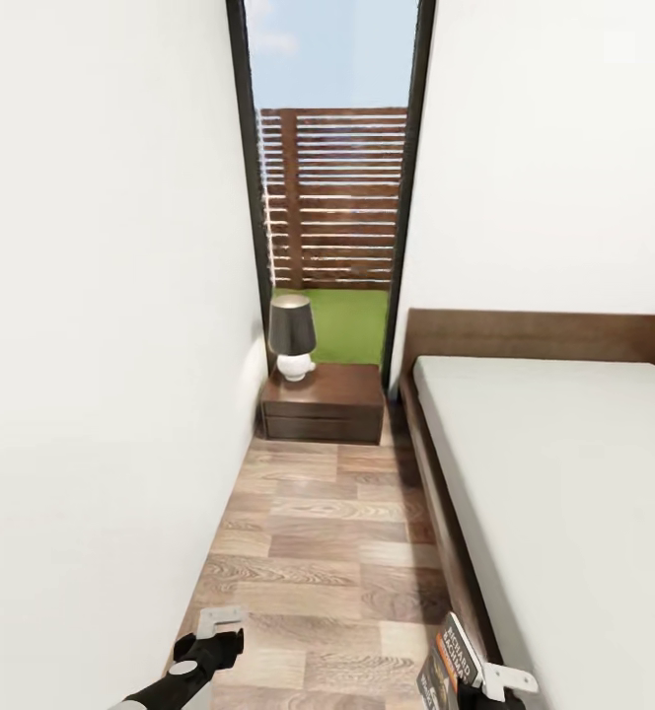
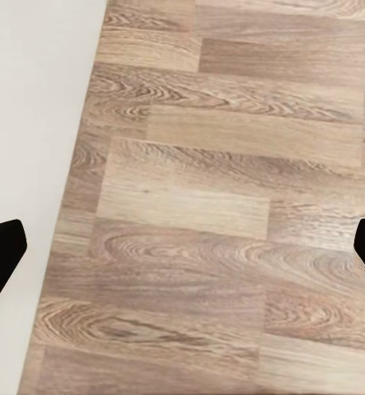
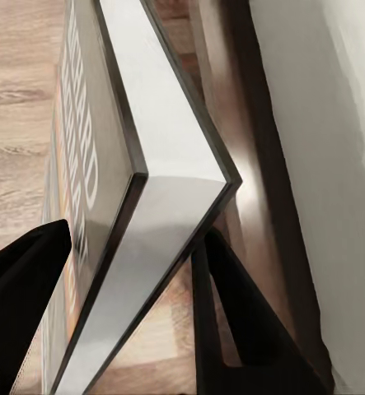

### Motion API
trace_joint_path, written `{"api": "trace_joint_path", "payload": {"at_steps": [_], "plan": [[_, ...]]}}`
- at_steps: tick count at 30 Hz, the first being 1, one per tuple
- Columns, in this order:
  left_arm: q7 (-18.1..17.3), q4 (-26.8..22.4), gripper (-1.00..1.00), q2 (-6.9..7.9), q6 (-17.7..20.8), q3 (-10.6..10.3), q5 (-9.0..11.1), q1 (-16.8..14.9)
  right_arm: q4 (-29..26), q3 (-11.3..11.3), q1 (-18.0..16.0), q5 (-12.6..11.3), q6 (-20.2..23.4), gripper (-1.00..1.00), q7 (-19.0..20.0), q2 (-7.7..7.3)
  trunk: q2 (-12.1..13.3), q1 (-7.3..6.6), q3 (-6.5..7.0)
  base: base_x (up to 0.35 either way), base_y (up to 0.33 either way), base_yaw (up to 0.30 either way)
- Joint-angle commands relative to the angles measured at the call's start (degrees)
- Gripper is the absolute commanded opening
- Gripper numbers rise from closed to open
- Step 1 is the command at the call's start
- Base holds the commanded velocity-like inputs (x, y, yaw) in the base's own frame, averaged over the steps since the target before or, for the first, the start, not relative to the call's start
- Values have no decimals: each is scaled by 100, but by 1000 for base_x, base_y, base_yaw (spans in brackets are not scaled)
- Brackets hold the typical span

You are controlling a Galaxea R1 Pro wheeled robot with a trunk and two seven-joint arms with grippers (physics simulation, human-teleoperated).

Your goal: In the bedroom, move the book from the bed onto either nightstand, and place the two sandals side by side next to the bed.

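Note:
My right gripper [image 1: 469,682] is shut on the book [image 1: 444,667], a thick hardcover with a dark grey cover, an orange band and white lettering. It holds the book on edge low over the floor, beside the bed's dark wooden frame [image 1: 436,483]. In the right wrist view the book [image 3: 141,164] sits between the two black fingers [image 3: 231,321]. The bed's pale grey mattress [image 1: 564,473] fills the right side. The dark brown nightstand [image 1: 323,404] stands at the far end of the aisle. My left gripper [image 1: 214,631] hangs open over the plank floor [image 2: 207,206]. The blue sandals are out of view.
A lamp [image 1: 293,338] with a dark shade and white base stands on the nightstand's left part. A white wall [image 1: 91,345] closes the aisle's left side. Behind the nightstand, a tall dark-framed window [image 1: 332,197] shows a slatted fence and grass. The wood-floor aisle [image 1: 318,552] is narrow.

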Motion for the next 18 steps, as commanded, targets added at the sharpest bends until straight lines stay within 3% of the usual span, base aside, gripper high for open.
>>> {"api": "trace_joint_path", "payload": {"at_steps": [1, 18], "plan": [[21, 6, 100, -1, -19, -50, 47, -5, 1, 47, -5, -48, -17, -100, -19, -2, -7, 5, -8, 332, 0, 0], [21, 6, 100, -1, -19, -48, 53, -6, 1, 48, -5, -48, -13, -100, -19, -3, -7, 5, -8, 332, 0, 0]]}}
